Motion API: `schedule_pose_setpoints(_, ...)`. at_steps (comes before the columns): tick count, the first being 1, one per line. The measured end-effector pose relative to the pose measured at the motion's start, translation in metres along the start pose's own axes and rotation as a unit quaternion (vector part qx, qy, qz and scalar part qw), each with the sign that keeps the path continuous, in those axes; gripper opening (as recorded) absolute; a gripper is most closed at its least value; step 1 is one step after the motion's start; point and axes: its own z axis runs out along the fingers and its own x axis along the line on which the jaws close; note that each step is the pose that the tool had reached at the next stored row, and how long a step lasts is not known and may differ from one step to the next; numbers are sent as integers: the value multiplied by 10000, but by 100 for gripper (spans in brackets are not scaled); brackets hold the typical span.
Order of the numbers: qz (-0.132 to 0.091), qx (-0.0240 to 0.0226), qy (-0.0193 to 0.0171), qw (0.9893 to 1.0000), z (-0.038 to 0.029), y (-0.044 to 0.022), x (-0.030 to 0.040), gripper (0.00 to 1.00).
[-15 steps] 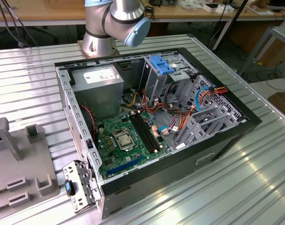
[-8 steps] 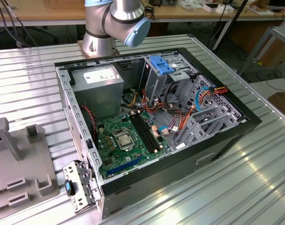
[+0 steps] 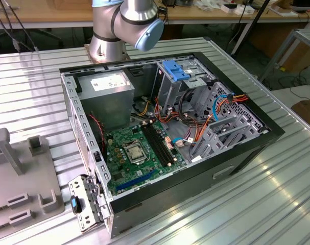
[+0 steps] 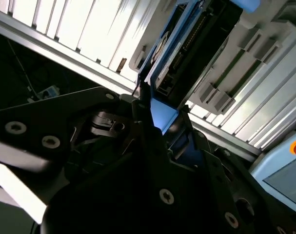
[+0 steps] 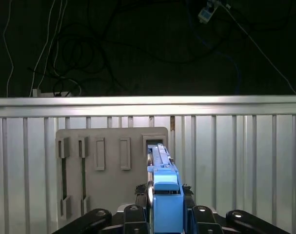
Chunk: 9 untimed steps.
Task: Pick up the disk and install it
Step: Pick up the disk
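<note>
In both wrist views my gripper (image 5: 163, 192) (image 4: 160, 117) is shut on the disk (image 5: 160, 165), a grey drive seen edge-on with bright blue rails. Its blue end sits between the dark fingers (image 5: 140, 191). The rest of the disk (image 4: 187, 44) reaches away from the gripper toward the grey slotted holder (image 5: 111, 161) on the ribbed metal table. I cannot tell whether its far end touches the holder's slot. The open computer case (image 3: 165, 127) lies on its side in the exterior view, with a silver drive cage (image 3: 229, 127) at the exterior view's right.
A fixed blue bracket (image 3: 177, 69) tops the rear cage, beside the grey power-supply box (image 3: 106, 84). Loose coloured cables (image 3: 195, 130) run across the case. The arm's base (image 3: 124, 25) stands behind it. The grey holder (image 3: 22, 189) lies at the exterior view's left. Table edge (image 5: 148, 101) borders a dark floor.
</note>
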Motion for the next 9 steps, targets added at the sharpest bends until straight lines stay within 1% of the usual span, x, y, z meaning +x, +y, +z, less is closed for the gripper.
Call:
schedule_pose_setpoints(2, 0, 0, 1, 10000, -106, -1, -2, 37)
schedule_pose_setpoints(3, 0, 0, 0, 10000, -186, -2, -3, 37)
schedule_pose_setpoints(4, 0, 0, 0, 10000, -227, -3, -4, 37)
schedule_pose_setpoints(9, 0, 0, -3, 10000, -389, -5, -7, 37)
